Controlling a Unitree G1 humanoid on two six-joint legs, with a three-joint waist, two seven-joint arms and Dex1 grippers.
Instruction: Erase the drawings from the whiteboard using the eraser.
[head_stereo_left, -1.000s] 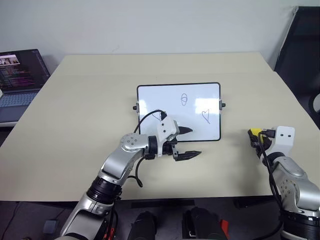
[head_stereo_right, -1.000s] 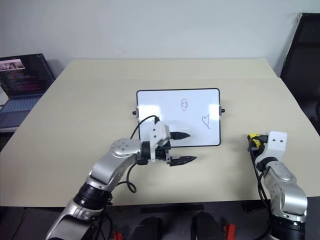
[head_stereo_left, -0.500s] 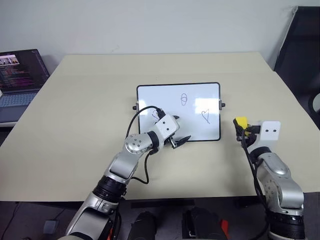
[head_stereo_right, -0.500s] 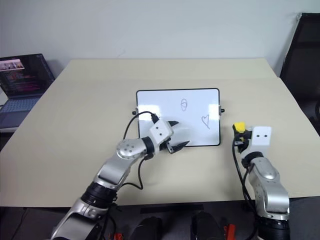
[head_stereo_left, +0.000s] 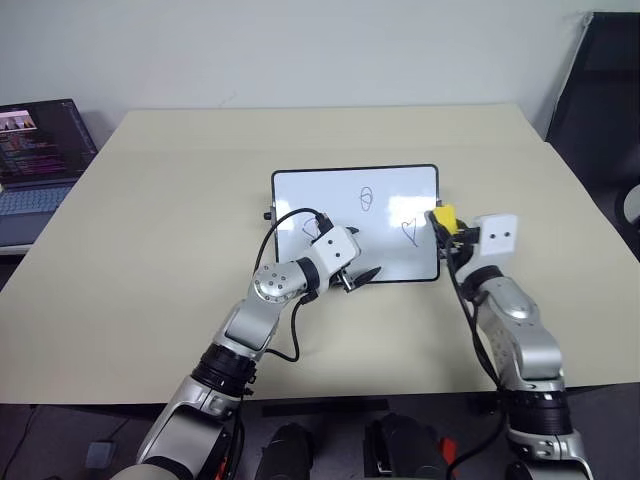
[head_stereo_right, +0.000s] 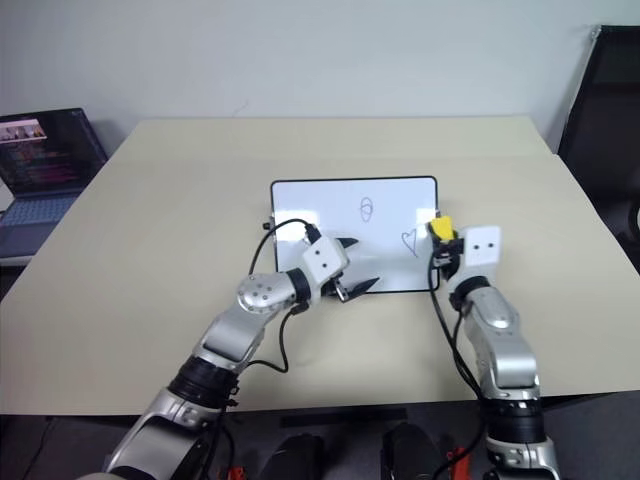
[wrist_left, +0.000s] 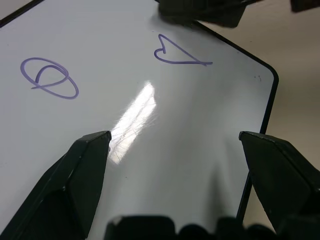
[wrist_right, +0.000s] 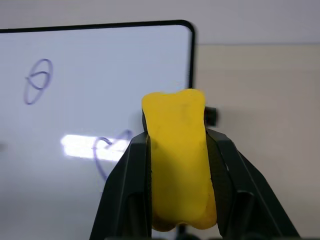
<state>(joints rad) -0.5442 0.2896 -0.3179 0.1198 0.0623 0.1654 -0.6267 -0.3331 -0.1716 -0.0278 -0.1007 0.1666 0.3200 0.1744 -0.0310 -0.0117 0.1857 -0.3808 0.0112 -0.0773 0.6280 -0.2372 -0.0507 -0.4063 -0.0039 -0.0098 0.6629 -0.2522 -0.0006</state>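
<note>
Eraser (wrist_right: 179, 162), yellow block, sits pinched between fingers of right gripper (head_stereo_left: 447, 226), held just over the whiteboard's (head_stereo_left: 340, 195) right edge, beside the right-hand heart. Whiteboard stands propped up mid-tabletop (head_stereo_left: 150, 210), slightly toward far edge. Drawings (head_stereo_left: 367, 197): oval w/ line near board's far edge, heart (head_stereo_left: 410, 232) by right edge, 2nd heart partly hidden behind left arm. Left gripper (head_stereo_left: 357, 271) spread wide over board's near edge, holding nothing. Laptop (head_stereo_left: 38, 150) off tabletop's far-left corner.
</note>
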